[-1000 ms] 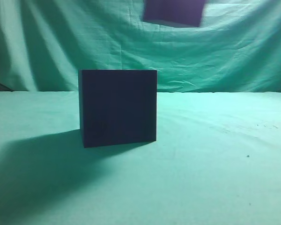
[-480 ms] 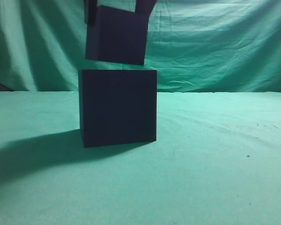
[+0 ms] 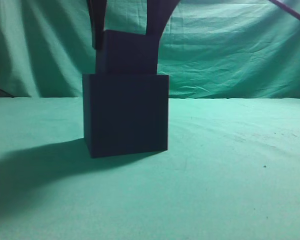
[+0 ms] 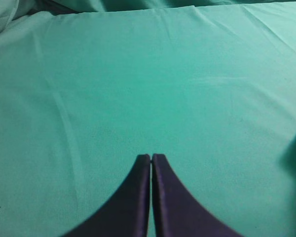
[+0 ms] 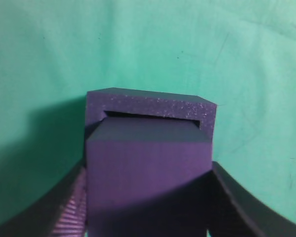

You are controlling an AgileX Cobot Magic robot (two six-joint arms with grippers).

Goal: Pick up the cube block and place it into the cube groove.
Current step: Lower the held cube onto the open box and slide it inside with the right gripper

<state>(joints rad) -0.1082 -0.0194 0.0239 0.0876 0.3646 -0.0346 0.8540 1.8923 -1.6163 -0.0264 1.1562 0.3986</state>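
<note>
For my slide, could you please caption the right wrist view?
Right pincer lowering the small cube into the open-topped box.

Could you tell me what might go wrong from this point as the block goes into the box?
The cube block, held by the right gripper, is only partly inside the cube groove, with a thin gap at the far wall. It might jam if tilted. Releasing now could leave it proud. Pushing down might shift the groove on the cloth.

Right hand (image 5: pixel 148 197) clamped, left hand (image 4: pixel 151 158) closed
</note>
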